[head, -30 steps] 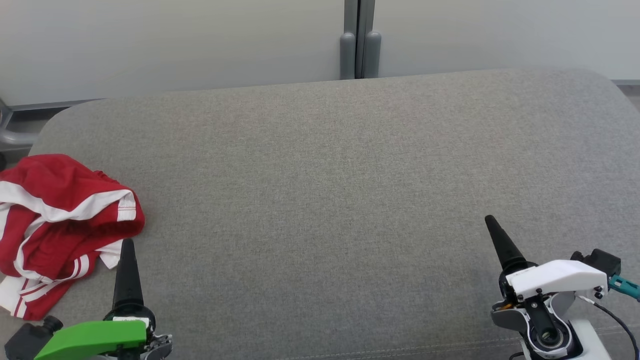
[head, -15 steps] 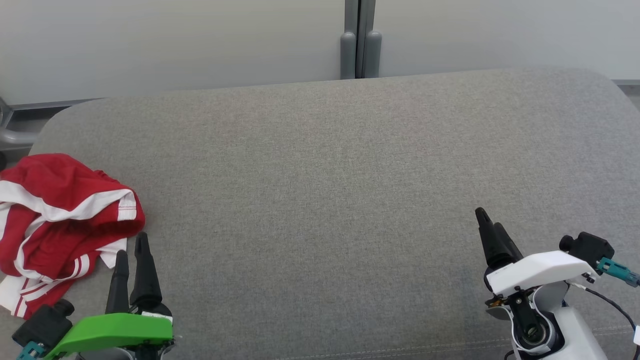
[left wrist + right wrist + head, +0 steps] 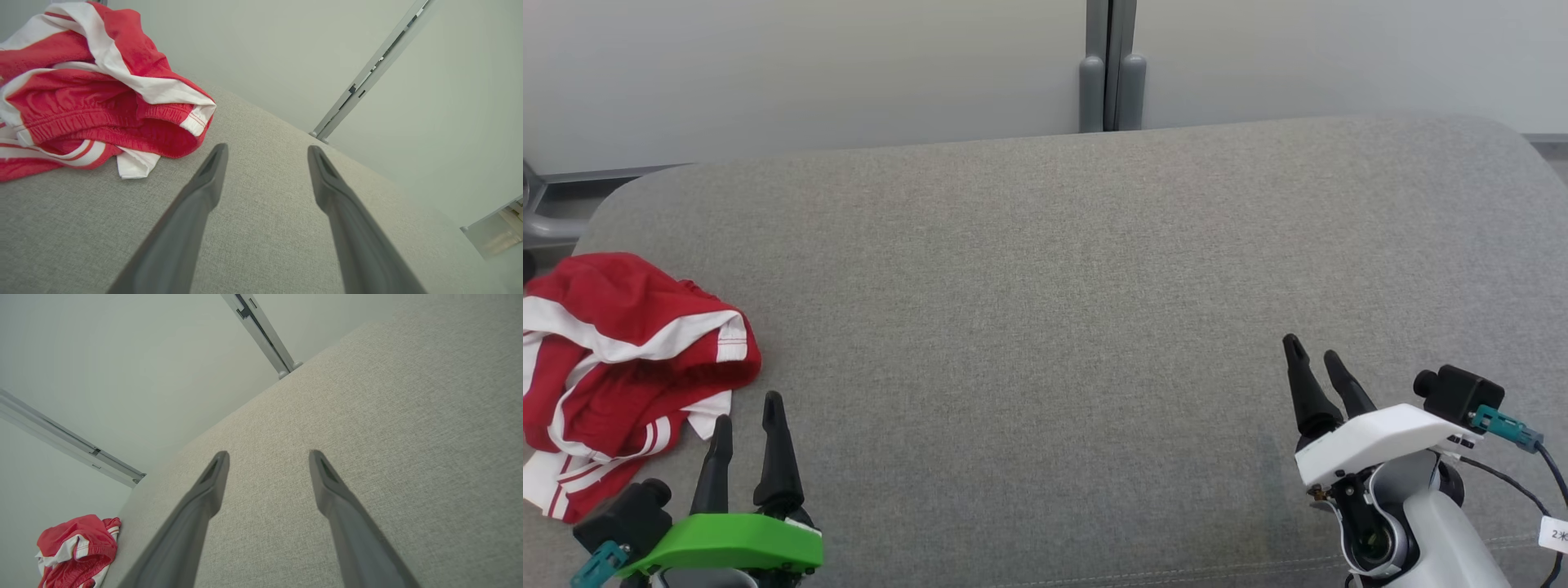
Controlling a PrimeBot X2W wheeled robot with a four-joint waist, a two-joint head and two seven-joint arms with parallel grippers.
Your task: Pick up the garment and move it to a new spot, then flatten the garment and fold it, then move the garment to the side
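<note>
Now both grippers have rolled from edge-on to face-on: the left gripper (image 3: 747, 408) at 7 o'clock and the right gripper (image 3: 1311, 347) at 4 o'clock each show two fingers spread wide, empty. The crumpled red-and-white shorts (image 3: 629, 367) lie unmoved at 9 o'clock on the grey tabletop (image 3: 1045, 286), near the left gripper, so pick-up seems imminent. Writing on a white cable tag (image 3: 1553, 535) is too small to read.
</note>
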